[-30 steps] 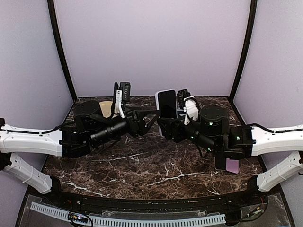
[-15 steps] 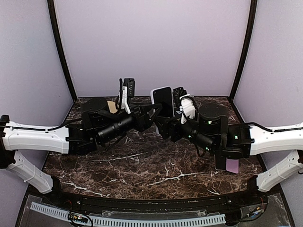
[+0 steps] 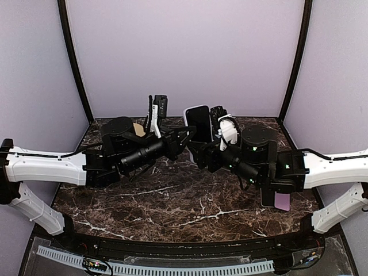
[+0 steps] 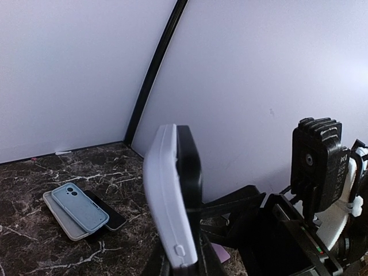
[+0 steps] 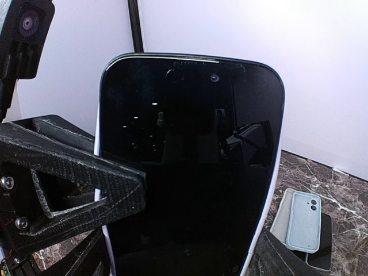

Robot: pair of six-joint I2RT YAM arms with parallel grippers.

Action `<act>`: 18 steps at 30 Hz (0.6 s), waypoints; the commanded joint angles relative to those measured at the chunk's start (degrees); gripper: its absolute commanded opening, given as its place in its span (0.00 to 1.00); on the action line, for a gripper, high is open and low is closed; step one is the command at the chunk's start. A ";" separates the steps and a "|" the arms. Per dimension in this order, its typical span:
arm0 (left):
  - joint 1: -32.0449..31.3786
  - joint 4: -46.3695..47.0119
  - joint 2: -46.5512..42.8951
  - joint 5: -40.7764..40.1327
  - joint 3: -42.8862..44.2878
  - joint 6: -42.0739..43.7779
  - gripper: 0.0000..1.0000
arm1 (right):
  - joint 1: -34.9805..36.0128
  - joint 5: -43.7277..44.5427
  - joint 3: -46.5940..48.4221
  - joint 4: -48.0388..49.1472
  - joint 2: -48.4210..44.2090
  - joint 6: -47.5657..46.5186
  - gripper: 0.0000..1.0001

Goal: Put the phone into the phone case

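Note:
The black phone [image 3: 200, 123] stands upright above the back middle of the table, seated in a white phone case [image 3: 187, 117]. My right gripper [image 3: 202, 150] grips its lower part across the width. My left gripper [image 3: 187, 137] has come in from the left and is pinched on its left edge. The left wrist view shows the set edge-on, white case [image 4: 164, 190] against black phone [image 4: 190, 172], with the left gripper [image 4: 183, 267] clamping both from below. In the right wrist view the phone's screen [image 5: 190, 161] fills the frame, the case rim [image 5: 268, 190] runs beside it, and a left finger [image 5: 75, 172] lies over its left side.
Spare cases and a dark phone lie stacked on the marble, a light blue case [image 4: 77, 210] on top, also visible as the stack [image 5: 302, 221]. A purple item [image 3: 282, 201] lies under the right forearm. A tan object [image 3: 137, 127] sits behind the left arm.
The left arm has reached to the right and its jaws have shut on the phone's left edge. The right gripper tilted the phone slightly left, then held still.

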 commanded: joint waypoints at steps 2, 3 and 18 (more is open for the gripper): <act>-0.44 2.63 -2.52 4.98 -0.67 2.45 0.00 | 0.35 -1.48 0.12 3.76 -3.51 -1.07 0.49; -0.44 2.93 -3.14 5.18 -0.97 2.83 0.00 | 0.14 -2.60 -0.42 3.67 -4.15 -1.44 0.57; -0.44 3.39 -13.32 29.01 -5.66 16.47 0.00 | -10.82 -55.61 7.42 -20.42 -13.32 -15.79 0.97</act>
